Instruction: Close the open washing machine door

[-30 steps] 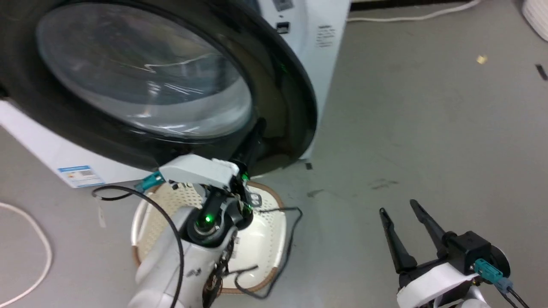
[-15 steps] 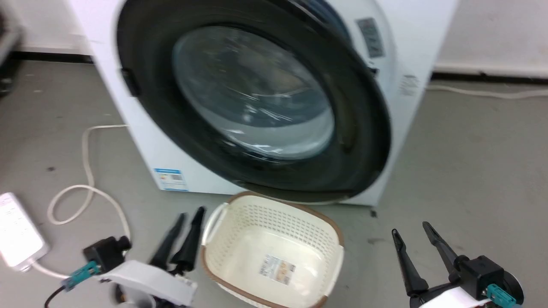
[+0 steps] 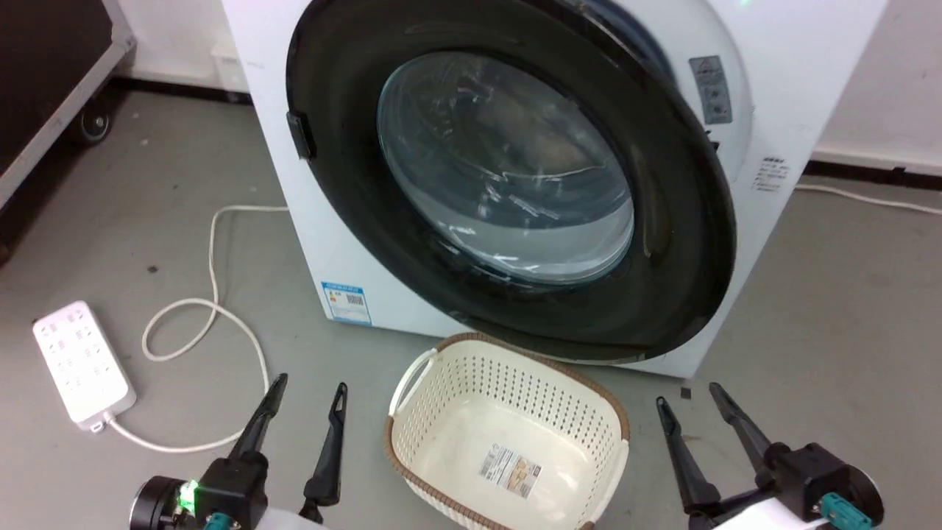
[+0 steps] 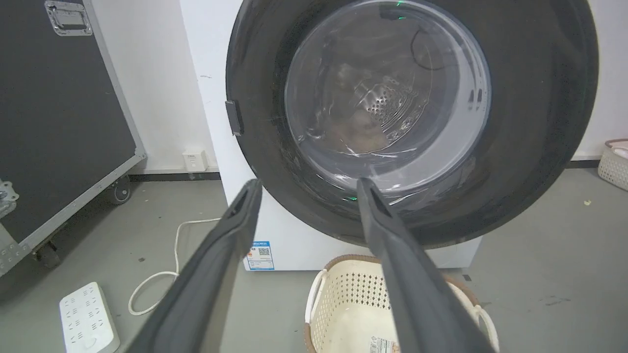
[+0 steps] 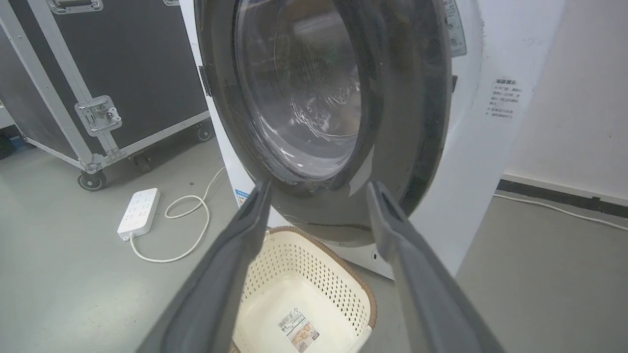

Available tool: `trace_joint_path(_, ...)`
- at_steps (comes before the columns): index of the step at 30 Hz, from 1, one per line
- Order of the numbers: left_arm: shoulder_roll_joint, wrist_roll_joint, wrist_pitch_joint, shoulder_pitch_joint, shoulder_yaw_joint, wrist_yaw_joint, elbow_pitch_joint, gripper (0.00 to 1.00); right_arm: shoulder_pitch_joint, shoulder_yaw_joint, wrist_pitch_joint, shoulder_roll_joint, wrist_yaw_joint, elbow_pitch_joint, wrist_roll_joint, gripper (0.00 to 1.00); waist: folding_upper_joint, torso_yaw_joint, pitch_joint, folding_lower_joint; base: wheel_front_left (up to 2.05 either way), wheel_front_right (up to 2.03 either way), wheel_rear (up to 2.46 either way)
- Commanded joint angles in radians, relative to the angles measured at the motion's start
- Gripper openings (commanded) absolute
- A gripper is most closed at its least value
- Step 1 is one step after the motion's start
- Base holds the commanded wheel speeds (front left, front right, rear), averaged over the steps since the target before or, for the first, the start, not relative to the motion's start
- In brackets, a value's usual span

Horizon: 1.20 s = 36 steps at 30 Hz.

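You have the left gripper (image 3: 312,381) spread wide, empty. Right of it, the blue sticker (image 3: 346,302) is printed too small to read. The washing machine door (image 3: 515,177) stands open at the front of the washing machine (image 3: 809,59). Your right gripper (image 3: 686,393) gapes, empty.

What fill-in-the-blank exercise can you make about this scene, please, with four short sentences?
1. The rim of the washing machine door is ____ in colour.
2. The basket in front of the washing machine is ____: no laundry lies in it.
3. The white power strip lies on the ____.
4. The jaws of the left gripper and the right gripper are both ____.

Missing words: black; empty; floor; open.
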Motion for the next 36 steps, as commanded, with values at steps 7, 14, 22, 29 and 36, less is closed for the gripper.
trace_joint_path(7, -0.044, 0.064, -0.004, 0.012, 0.023, 0.01, -0.014, 1.0, -0.067, 0.127, 0.021, -0.077, 0.001, -0.031, 0.003, 0.0, 0.0, 0.03, 0.075, 0.0, 0.0, 0.0, 0.0)
trace_joint_path(14, -0.104, 0.047, -0.004, -0.038, 0.035, -0.029, 0.006, 1.0, -0.241, 0.158, 0.095, -0.185, 0.001, -0.071, 0.148, 0.0, 0.0, 0.087, 0.189, 0.0, 0.0, 0.0, 0.0)
trace_joint_path(22, -0.157, 0.054, -0.004, -0.106, 0.051, -0.064, 0.005, 1.0, -0.467, 0.143, 0.201, -0.384, 0.001, -0.018, 0.291, 0.0, 0.0, 0.156, 0.299, 0.0, 0.0, 0.0, 0.0)
trace_joint_path(29, -0.185, 0.062, -0.004, -0.138, 0.056, -0.078, -0.003, 1.0, -0.608, 0.096, 0.254, -0.478, 0.001, 0.118, 0.36, 0.0, 0.0, 0.186, 0.35, 0.0, 0.0, 0.0, 0.0)
trace_joint_path(36, -0.196, 0.061, -0.004, -0.167, 0.061, -0.085, -0.004, 1.0, -0.756, 0.041, 0.267, -0.497, 0.001, 0.261, 0.384, 0.0, 0.0, 0.196, 0.381, 0.0, 0.0, 0.0, 0.0)
